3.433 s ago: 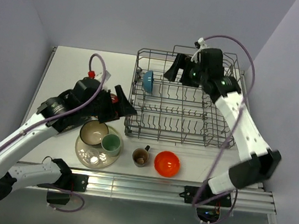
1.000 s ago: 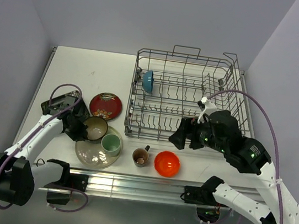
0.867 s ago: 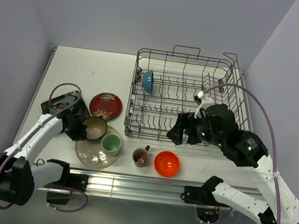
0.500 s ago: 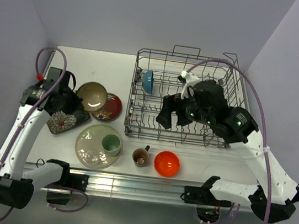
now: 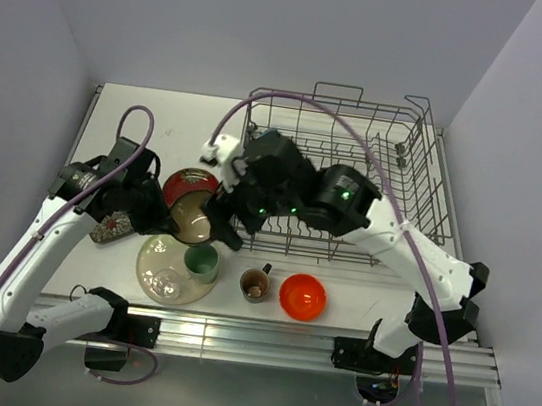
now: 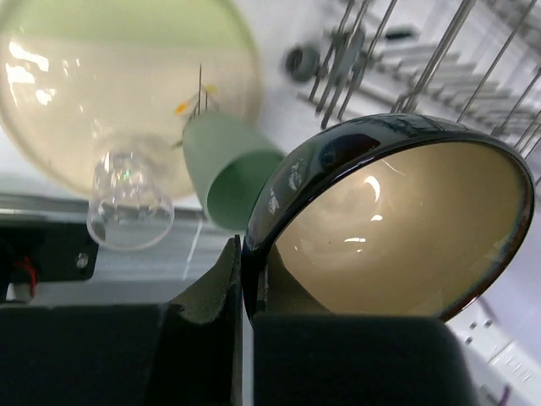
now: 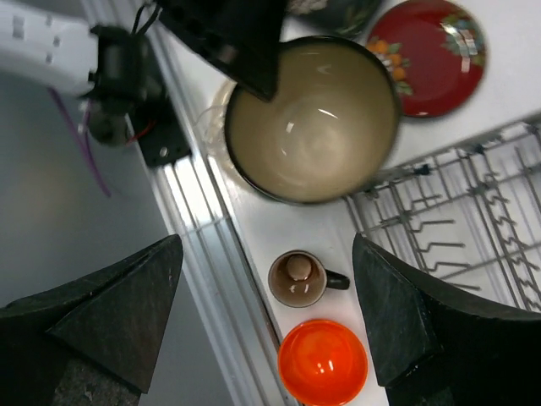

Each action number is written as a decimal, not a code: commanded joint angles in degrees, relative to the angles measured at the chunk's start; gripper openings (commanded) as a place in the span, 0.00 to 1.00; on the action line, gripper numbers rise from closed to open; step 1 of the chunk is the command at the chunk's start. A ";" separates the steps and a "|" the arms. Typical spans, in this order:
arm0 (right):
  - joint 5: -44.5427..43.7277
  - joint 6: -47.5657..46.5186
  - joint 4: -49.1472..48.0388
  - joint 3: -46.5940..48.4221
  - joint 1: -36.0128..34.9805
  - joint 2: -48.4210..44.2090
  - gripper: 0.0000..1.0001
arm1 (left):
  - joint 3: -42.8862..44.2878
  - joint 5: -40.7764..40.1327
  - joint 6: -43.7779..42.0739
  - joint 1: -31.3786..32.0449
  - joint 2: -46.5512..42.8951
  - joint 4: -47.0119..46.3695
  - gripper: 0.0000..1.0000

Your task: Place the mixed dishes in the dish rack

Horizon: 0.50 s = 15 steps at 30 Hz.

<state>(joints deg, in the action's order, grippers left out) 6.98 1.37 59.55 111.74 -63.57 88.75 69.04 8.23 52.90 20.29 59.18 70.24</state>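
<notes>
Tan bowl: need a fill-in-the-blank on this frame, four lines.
The left gripper clamps the tan bowl by its ____.
The right gripper, near it, has jaws ____.
The green cup stands on the cream ____.
The orange bowl sits beside the brown ____.
Missing: rim; open; plate; mug.

Cup (image 5: 201, 260) and glass (image 5: 166, 287) on plate (image 5: 154, 255), left of mug (image 5: 256, 284)

Top view looks steeply down from high behind the near edge over the whole surface (image 5: 142, 114); left wrist view sits close beside the tan bowl (image 6: 397, 228); right wrist view overlooks it from above.
</notes>
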 commanded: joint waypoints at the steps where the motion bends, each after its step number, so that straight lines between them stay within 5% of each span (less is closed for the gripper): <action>1: -1.26 -5.14 2.58 3.04 -6.71 2.91 0.88 | 1.63 3.64 -0.43 3.25 -1.26 -0.55 0.00; 15: -5.92 -6.38 4.09 -1.79 -16.32 7.58 0.85 | 4.79 7.50 -6.06 6.16 1.11 5.35 0.00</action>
<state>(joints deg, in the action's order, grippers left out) 3.84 -3.95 63.22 110.76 -78.91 96.16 69.89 10.72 48.56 25.71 60.73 76.75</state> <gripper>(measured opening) 0.853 0.067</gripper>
